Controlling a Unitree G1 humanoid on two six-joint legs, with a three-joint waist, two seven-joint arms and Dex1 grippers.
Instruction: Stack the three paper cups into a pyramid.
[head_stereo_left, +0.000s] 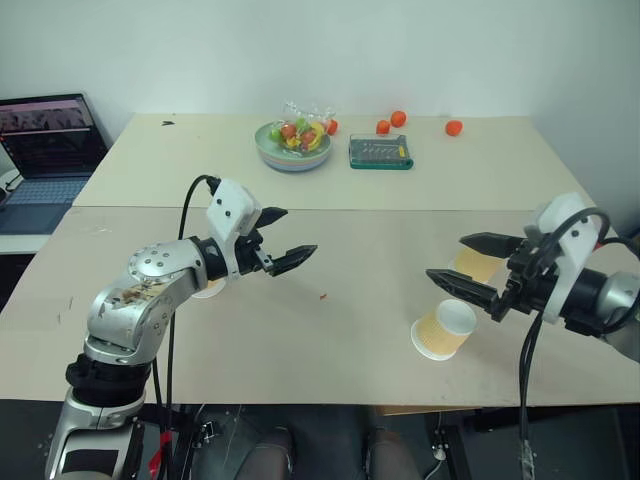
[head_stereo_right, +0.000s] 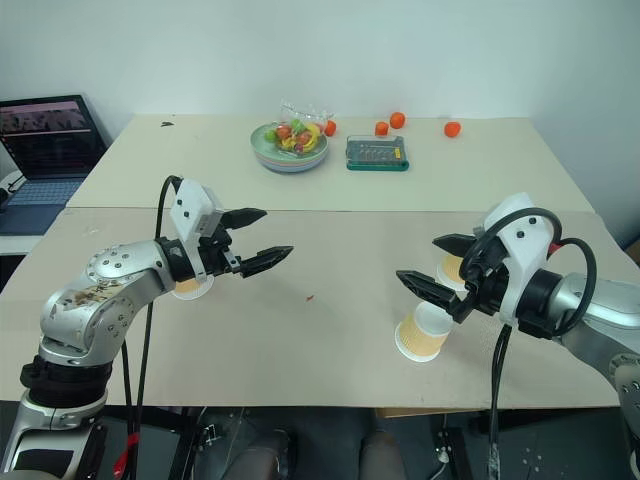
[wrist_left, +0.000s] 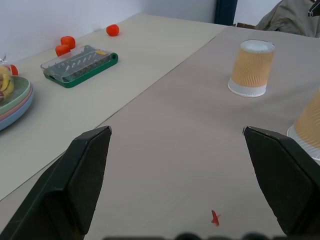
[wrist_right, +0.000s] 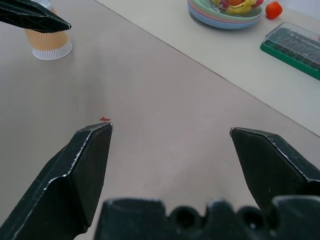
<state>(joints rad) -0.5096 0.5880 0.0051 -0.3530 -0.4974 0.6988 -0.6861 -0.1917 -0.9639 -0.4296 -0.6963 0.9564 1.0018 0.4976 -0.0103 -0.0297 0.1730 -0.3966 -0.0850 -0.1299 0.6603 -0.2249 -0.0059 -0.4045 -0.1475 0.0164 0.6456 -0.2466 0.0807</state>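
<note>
Hovering empty over the counter (head_stereo_left: 350, 330), left gripper (head_stereo_left: 283, 239) and right gripper (head_stereo_left: 470, 267) gape wide; no writing is readable on the paper cups (head_stereo_left: 444, 331).

Open tool (wrist_right: 170, 132) over table (wrist_right: 165, 90), cup (wrist_right: 48, 42) beyond.

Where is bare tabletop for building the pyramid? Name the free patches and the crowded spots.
Free: the middle stretch between the left gripper and right gripper. Crowded: two paper cups under the right gripper, one cup under the left, and the fruit bowl and green case beyond.
</note>
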